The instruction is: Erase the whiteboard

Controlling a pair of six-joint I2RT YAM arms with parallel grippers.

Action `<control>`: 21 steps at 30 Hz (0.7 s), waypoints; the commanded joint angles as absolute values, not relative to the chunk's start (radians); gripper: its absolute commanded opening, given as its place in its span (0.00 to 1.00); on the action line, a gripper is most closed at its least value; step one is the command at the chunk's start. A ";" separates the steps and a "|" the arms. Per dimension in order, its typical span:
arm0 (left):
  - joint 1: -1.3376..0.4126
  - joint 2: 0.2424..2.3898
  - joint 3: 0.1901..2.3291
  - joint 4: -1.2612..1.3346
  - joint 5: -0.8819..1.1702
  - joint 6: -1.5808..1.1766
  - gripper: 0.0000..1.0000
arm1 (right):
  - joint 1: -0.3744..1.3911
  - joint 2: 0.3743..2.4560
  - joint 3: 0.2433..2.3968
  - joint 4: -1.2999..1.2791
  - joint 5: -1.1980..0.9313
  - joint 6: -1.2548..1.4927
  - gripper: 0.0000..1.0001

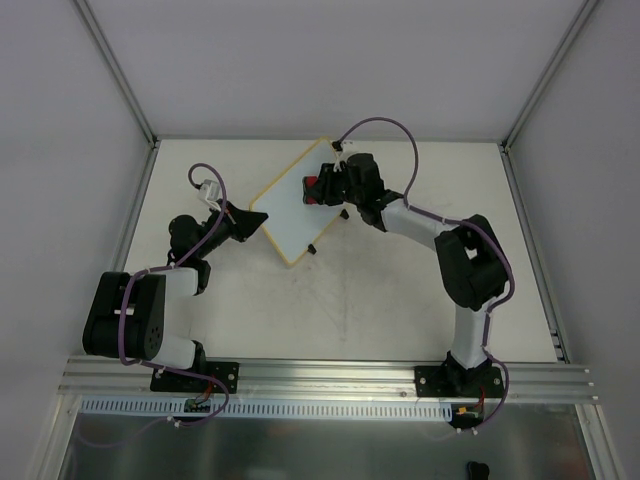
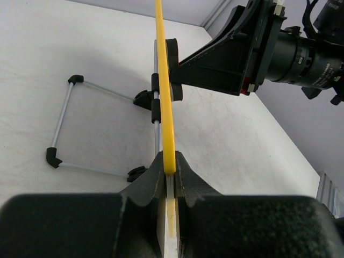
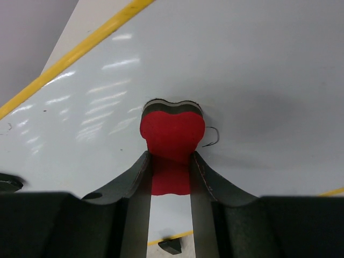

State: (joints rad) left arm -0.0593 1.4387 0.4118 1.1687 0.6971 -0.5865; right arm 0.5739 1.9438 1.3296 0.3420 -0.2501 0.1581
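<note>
1. Whiteboard position. The whiteboard sits at the centre of the far half of the tabletop, between the two arms. In the top view it appears turned corner-on, as a diamond, and its yellow frame runs around the white face. Two small black feet show along its lower right edge. In the left wrist view the board is seen edge-on. A thin wire stand with black corner pieces lies on the tabletop behind it, joined to the board at its base.

2. Left tool. The left tool is clamped on the left corner of the board. One finger lies on each face, and the yellow frame passes between them.

3. Right tool. The right tool is clamped on a red eraser. Both fingers press its sides. The eraser's dark front layer touches the white face near the middle of the board.

4. Board surface. In the right wrist view, a short curved dark mark lies just beside the eraser, on its right. A few small dark specks show toward the left of the face. The rest of the visible face reads white, with light reflections.
</note>
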 commanded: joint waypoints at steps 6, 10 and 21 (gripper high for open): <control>-0.081 1.407 0.419 1.206 0.790 -0.597 0.00 | 0.667 1.927 1.473 0.190 -0.149 0.057 0.00; -0.081 1.407 0.420 1.206 0.792 -0.597 0.00 | 0.654 1.936 1.465 0.179 -0.130 0.058 0.00; -0.081 1.402 0.419 1.206 0.792 -0.595 0.00 | 0.548 1.999 1.408 0.235 -0.216 0.179 0.00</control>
